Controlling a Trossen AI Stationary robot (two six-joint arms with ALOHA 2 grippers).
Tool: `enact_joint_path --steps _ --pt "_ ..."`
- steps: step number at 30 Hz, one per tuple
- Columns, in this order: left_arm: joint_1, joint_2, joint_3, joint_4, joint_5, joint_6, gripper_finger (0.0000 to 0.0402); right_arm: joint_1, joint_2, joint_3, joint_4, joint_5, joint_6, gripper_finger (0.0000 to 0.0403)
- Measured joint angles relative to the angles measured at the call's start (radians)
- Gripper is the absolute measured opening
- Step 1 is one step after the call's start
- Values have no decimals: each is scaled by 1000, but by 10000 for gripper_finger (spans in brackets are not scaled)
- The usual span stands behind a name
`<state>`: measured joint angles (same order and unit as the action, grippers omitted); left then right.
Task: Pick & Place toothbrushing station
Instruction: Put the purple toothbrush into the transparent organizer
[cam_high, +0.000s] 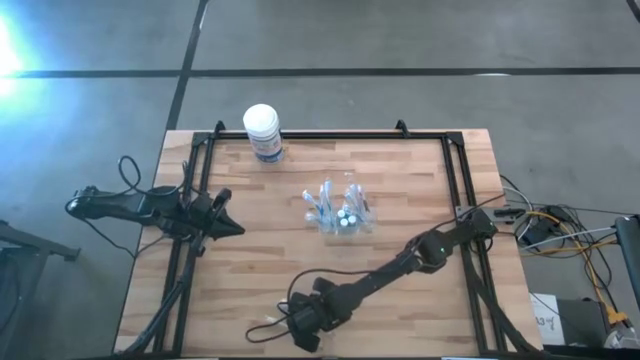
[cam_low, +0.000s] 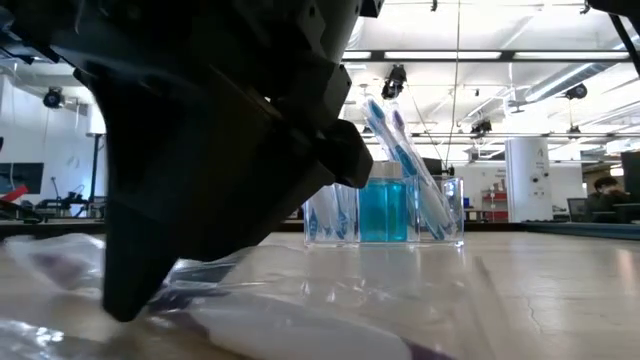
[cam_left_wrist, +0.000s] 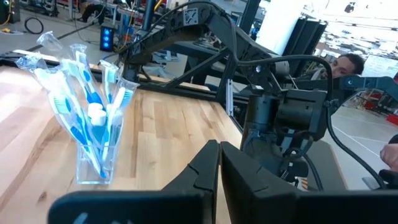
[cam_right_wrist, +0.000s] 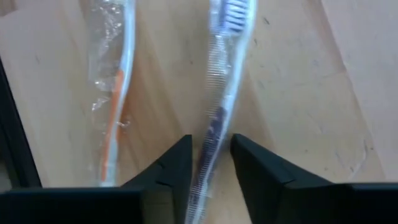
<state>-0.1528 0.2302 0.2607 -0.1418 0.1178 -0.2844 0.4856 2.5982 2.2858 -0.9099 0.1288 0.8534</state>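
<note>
The toothbrushing station (cam_high: 340, 212), a clear plastic holder with several blue and white toothbrushes, stands upright on the table's middle; it also shows in the low view (cam_low: 385, 205) and the left wrist view (cam_left_wrist: 93, 124). My right gripper (cam_high: 310, 314) is open, low over the table's near edge. Its fingers stand on either side of a wrapped purple-handled toothbrush (cam_right_wrist: 217, 112) that lies flat on the wood. A second wrapped toothbrush with an orange handle (cam_right_wrist: 112, 106) lies beside it. My left gripper (cam_high: 232, 228) is shut and empty at the table's left, pointing toward the holder. My right gripper comes at the wrapped purple-handled toothbrush from above, with one finger (cam_right_wrist: 177, 162) on each long side of the handle (cam_right_wrist: 208, 155), which runs along between the fingers. The toothbrush lies flat on the table. I cannot tell whether the fingers touch the wrapper.
A white round tub with a blue label (cam_high: 263, 132) stands at the table's far edge, left of centre. A black frame (cam_high: 330, 135) runs around the tabletop. Cables lie off the table's right edge (cam_high: 560, 230). A person shows beyond the table (cam_left_wrist: 348, 62).
</note>
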Motion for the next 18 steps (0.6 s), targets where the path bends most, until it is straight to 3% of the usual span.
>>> enact_joint_path --steps 7,12,18 --pt "0 0 0 -1 -3 0 18 -14 -2 -2 -11 -1 -23 23" --pt "0 0 0 -1 -3 0 21 -16 -16 -3 -27 22 -42 17" --pt "0 0 -2 -1 -3 -4 21 -11 -94 -9 -98 181 -82 15"
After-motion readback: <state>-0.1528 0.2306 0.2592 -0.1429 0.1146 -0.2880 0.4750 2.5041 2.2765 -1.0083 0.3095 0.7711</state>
